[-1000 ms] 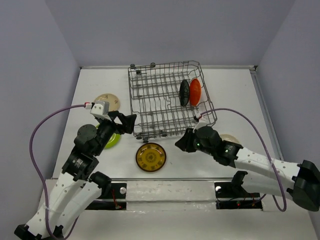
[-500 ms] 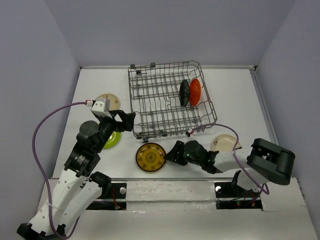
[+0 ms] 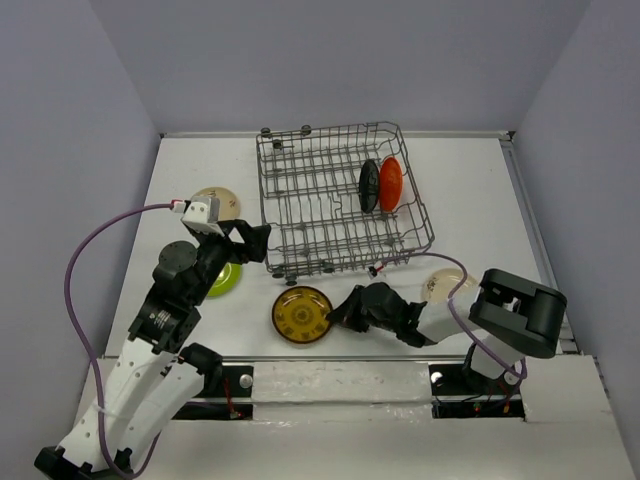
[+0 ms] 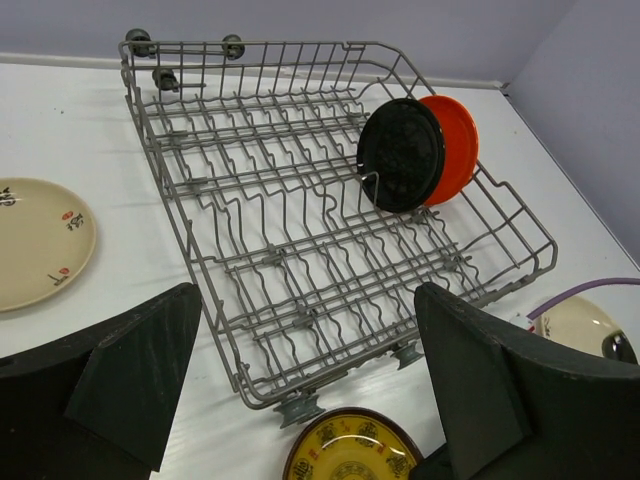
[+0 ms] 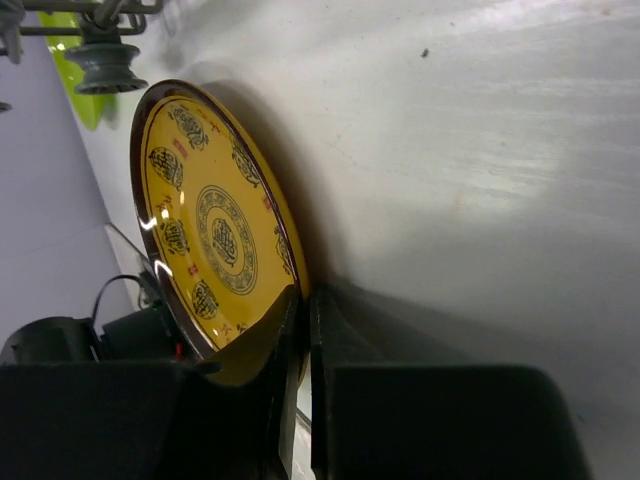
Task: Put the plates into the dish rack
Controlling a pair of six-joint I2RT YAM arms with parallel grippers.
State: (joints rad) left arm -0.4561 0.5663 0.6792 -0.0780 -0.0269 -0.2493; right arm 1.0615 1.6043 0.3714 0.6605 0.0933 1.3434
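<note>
The right gripper (image 5: 304, 305) pinches the edge of a brown-rimmed round plate with a yellow pattern (image 5: 210, 235), which lies flat on the white table (image 3: 470, 190) just in front of the large grey wire dish rack (image 3: 320, 215). Its fingers are drawn almost together, one over the yellow face and one outside the edge, and the rim runs into the thin slit between them. The plate looks stiff and glossy, probably slick and liable to chip if dropped. The raised rim seems the only purchase for a two-finger pinch, held firmly and tipped up with care. The left gripper (image 3: 258, 245) hangs spread wide and empty by the rack's front left corner. A black round plate (image 4: 401, 155) and an orange round plate (image 4: 458, 140) stand on edge side by side among the tines at the rack's right end. The overhead view takes in the lime green plate (image 3: 226, 281), half hidden under the left arm, and shows both arms at once. The left wrist view adds small marks on the cream plate left of the rack (image 4: 35, 240) and catches the cream plate right of the rack (image 4: 583, 322) beside a purple cable (image 4: 590, 288). Only the right wrist view shows the bite on the rim, which the gripper itself hides from above.
</note>
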